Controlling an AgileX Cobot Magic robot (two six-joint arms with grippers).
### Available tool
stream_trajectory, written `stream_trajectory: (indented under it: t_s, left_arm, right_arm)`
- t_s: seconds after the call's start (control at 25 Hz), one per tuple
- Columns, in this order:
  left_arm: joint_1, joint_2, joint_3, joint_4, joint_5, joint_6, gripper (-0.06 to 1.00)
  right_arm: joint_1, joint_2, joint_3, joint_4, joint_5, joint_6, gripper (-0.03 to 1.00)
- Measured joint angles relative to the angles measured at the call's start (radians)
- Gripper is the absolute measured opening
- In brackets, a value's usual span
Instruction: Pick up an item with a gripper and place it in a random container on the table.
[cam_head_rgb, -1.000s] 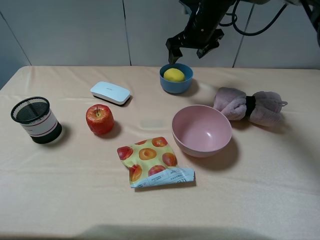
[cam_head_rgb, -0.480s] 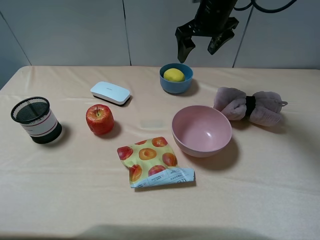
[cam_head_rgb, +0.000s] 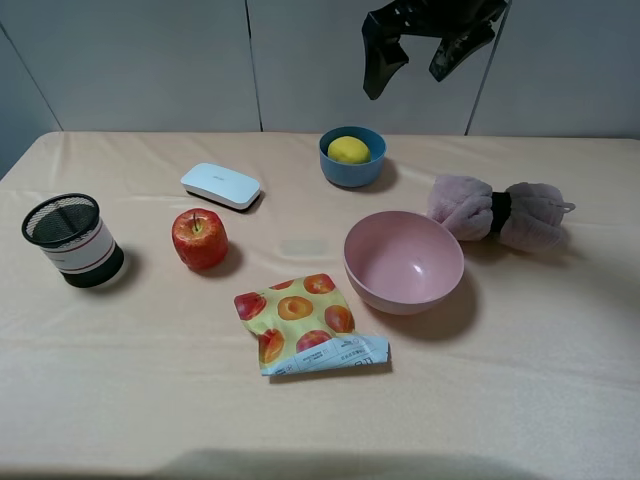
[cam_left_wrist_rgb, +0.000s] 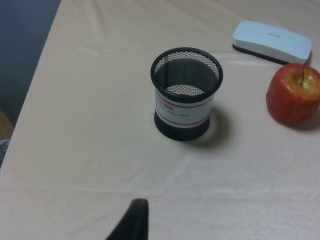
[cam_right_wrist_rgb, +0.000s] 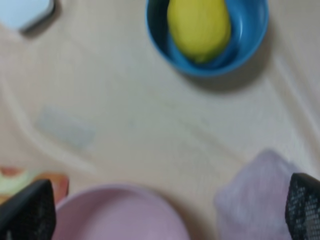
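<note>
The yellow lemon (cam_head_rgb: 348, 149) lies inside the small blue bowl (cam_head_rgb: 353, 171) at the back of the peach-beige table (cam_head_rgb: 150, 380). My right gripper (cam_head_rgb: 413, 68) hangs open and empty high above the bowl, to its right. In the right wrist view the lemon (cam_right_wrist_rgb: 199, 27) sits in the bowl (cam_right_wrist_rgb: 250, 35), with my two dark fingertips (cam_right_wrist_rgb: 27, 212) far apart at the frame's corners. In the left wrist view only one dark fingertip (cam_left_wrist_rgb: 131, 222) shows, over bare cloth.
A pink bowl (cam_head_rgb: 404, 261), a mauve rolled towel (cam_head_rgb: 497, 212), a fruit snack bag (cam_head_rgb: 305, 322), a red apple (cam_head_rgb: 200, 238), a white box (cam_head_rgb: 220, 185) and a black mesh cup (cam_head_rgb: 70, 240) stand on the table.
My right gripper has risen from just above the blue bowl and drifted right, staying open. The lemon stays in the bowl.
</note>
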Motion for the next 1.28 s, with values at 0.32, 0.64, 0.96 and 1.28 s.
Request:
stream_trajectory:
  t_s: [0.32, 0.64, 0.96, 1.28]
  left_arm:
    - [0.000, 0.000, 0.000, 0.000, 0.000, 0.000, 1.00]
    - [0.000, 0.000, 0.000, 0.000, 0.000, 0.000, 1.00]
    - [0.000, 0.000, 0.000, 0.000, 0.000, 0.000, 1.00]
    - [0.000, 0.000, 0.000, 0.000, 0.000, 0.000, 1.00]
  right_arm:
    - [0.000, -0.228, 0.267, -0.002, 0.001, 0.001, 0.69]
    - [0.000, -0.472, 0.492, -0.002, 0.001, 0.004, 0.69]
    - [0.000, -0.723, 0.650, -0.002, 0.002, 0.027, 0.69]
    - [0.000, -0.994, 0.763, -0.002, 0.004, 0.067, 0.69]
